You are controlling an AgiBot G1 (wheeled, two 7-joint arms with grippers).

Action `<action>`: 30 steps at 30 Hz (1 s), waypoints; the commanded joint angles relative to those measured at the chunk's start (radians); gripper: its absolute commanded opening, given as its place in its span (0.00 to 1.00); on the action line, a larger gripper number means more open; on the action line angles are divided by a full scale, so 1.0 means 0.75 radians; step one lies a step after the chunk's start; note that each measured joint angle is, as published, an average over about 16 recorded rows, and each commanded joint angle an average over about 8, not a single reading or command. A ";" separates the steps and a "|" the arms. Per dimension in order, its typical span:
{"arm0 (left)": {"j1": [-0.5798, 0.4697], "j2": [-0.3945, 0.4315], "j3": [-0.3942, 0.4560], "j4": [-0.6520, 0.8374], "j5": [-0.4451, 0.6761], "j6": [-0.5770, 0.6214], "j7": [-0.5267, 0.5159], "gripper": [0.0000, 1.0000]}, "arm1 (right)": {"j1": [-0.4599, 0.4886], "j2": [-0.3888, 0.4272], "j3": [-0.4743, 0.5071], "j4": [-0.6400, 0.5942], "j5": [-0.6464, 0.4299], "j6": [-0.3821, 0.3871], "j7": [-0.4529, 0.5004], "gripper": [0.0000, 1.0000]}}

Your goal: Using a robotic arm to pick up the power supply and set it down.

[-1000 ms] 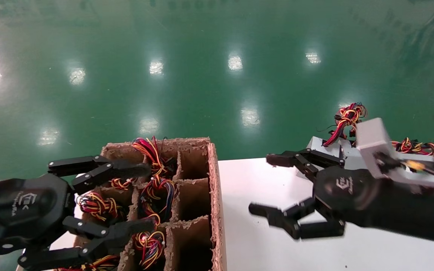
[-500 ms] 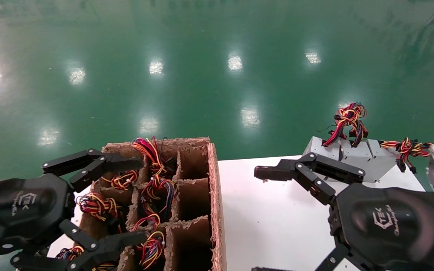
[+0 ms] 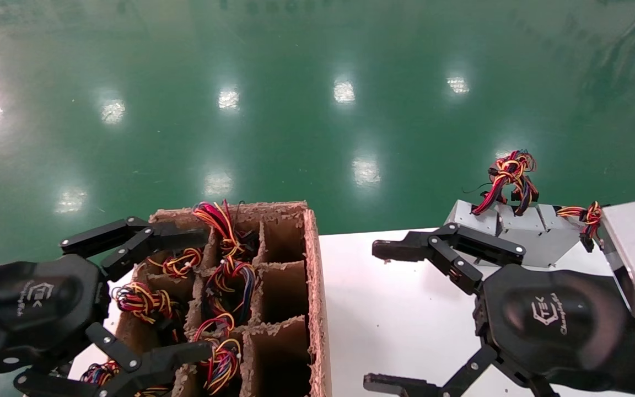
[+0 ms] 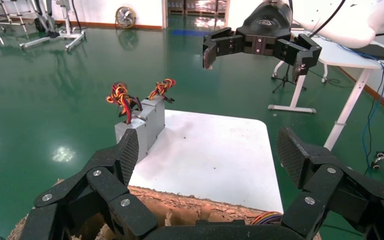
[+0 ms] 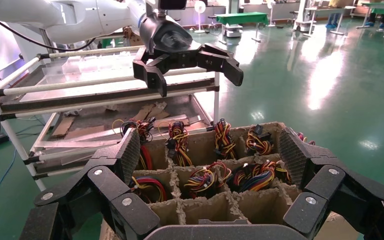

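Note:
Silver-grey power supply boxes [image 3: 521, 234] [image 4: 142, 122] stand side by side at the far right corner of the white table [image 3: 394, 309], with red, black and yellow wire knots [image 3: 507, 173] on top. My right gripper [image 3: 379, 317] hovers open and empty over the table, nearer to me than those boxes and apart from them. Its pads [image 5: 130, 152] frame the cardboard box. My left gripper [image 3: 204, 292] hangs open and empty over the compartmented cardboard box [image 3: 287, 264], where more wire bundles [image 3: 229, 275] stick up from the cells.
The cardboard box [image 5: 205, 200] has several empty cells on the side next to the table. A metal rack [image 5: 105, 95] stands behind the left arm. Green floor [image 3: 317, 110] lies beyond the table's far edge. My grey right wrist block [image 3: 634, 259] sits beside the supplies.
My right gripper has drawn back from the supplies towards me and to the right, still open and empty, uncovering the boxes. The left gripper opened wider over the cardboard box.

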 commanded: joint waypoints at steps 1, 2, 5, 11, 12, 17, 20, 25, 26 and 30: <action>0.000 0.000 0.000 0.000 0.000 0.000 0.000 1.00 | 0.001 0.000 -0.001 0.000 -0.004 0.004 0.002 1.00; 0.000 0.000 0.000 0.000 0.000 0.000 0.000 1.00 | 0.001 0.000 -0.002 0.000 -0.005 0.005 0.003 1.00; 0.000 0.000 0.000 0.000 0.000 0.000 0.000 1.00 | 0.001 0.000 -0.003 -0.001 -0.009 0.008 0.005 1.00; 0.000 0.000 0.000 0.000 0.000 0.000 0.000 1.00 | 0.002 0.000 -0.004 -0.001 -0.013 0.012 0.008 1.00; 0.000 0.000 0.000 0.000 0.000 0.000 0.000 1.00 | 0.002 0.000 -0.005 -0.001 -0.013 0.013 0.009 1.00; 0.000 0.000 0.000 0.000 0.000 0.000 0.000 1.00 | 0.002 0.000 -0.005 -0.001 -0.015 0.015 0.010 1.00; 0.000 0.000 0.000 0.000 0.000 0.000 0.000 1.00 | 0.002 0.000 -0.005 -0.001 -0.016 0.015 0.010 1.00; 0.000 0.000 0.000 0.000 0.000 0.000 0.000 1.00 | 0.003 0.000 -0.006 -0.001 -0.017 0.016 0.010 1.00; 0.000 0.000 0.000 0.000 0.000 0.000 0.000 1.00 | 0.003 0.000 -0.006 -0.001 -0.017 0.017 0.010 1.00; 0.000 0.000 0.000 0.000 0.000 0.000 0.000 1.00 | 0.003 0.000 -0.006 -0.001 -0.017 0.017 0.011 1.00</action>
